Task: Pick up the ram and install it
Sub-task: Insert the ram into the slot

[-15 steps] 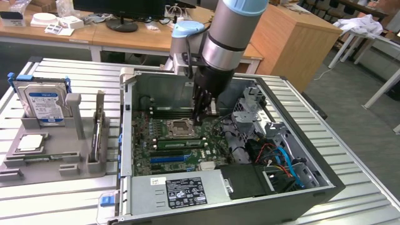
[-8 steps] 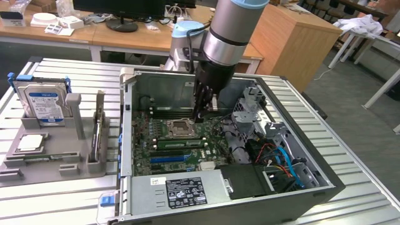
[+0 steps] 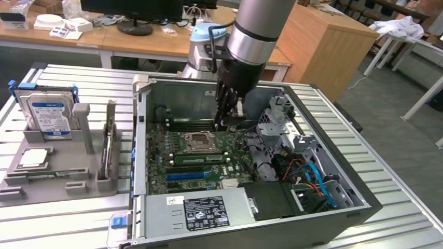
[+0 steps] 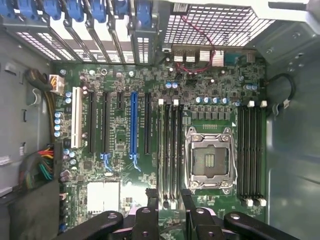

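Observation:
The ram [image 3: 198,158], a long green stick with dark chips, sits in a memory slot on the motherboard [image 3: 176,168], just in front of the empty processor socket [image 3: 197,140] in the exterior view. My gripper [image 3: 227,123] reaches down into the open computer case [image 3: 360,207] and hangs above the board, behind and to the exterior view's right of the ram, not touching it. In the wrist view my gripper [image 4: 170,200] is open. Its dark fingers [image 4: 151,200] straddle the end of the memory slots [image 4: 170,150] beside the socket [image 4: 210,157], with nothing between them.
A grey holder [image 3: 62,181] at the exterior view's left carries a hard drive [image 3: 50,111], a square silver chip [image 3: 35,158] and a thin upright stick [image 3: 109,148]. A drive cage [image 3: 280,122] and cables [image 3: 312,179] crowd the case's right. A second slot bank [image 4: 250,150] and a blue slot [image 4: 133,125] flank the socket.

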Motion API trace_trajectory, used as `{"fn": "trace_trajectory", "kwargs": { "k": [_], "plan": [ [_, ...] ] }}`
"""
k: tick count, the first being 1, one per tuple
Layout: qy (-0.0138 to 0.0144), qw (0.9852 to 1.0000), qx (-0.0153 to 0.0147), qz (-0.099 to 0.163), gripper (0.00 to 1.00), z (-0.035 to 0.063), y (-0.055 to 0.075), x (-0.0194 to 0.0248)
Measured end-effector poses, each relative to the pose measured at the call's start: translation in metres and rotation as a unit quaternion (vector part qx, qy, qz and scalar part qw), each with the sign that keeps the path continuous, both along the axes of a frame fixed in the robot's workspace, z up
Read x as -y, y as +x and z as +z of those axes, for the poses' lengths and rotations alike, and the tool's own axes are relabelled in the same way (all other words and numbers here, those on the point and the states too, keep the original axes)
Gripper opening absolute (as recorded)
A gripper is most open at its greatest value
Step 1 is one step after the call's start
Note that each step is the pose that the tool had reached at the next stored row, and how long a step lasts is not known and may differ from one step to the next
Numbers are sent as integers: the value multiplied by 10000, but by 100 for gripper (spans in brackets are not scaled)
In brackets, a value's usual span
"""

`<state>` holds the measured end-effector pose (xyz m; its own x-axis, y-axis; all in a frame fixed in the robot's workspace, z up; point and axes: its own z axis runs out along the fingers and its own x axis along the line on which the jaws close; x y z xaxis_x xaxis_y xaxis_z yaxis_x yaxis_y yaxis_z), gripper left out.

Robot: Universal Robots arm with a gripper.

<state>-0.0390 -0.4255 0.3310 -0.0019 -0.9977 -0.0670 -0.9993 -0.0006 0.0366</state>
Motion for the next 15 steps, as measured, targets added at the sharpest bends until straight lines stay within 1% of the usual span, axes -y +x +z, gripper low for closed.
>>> {"fn": "trace_trajectory", "kwargs": {
  "k": [6,13,15],
  "plan": [
    [0,10000,-1,0,31,113,0,0],
    [0,10000,-1,0,31,214,0,0],
    [0,10000,0,0,31,229,0,0]
  ]
}}
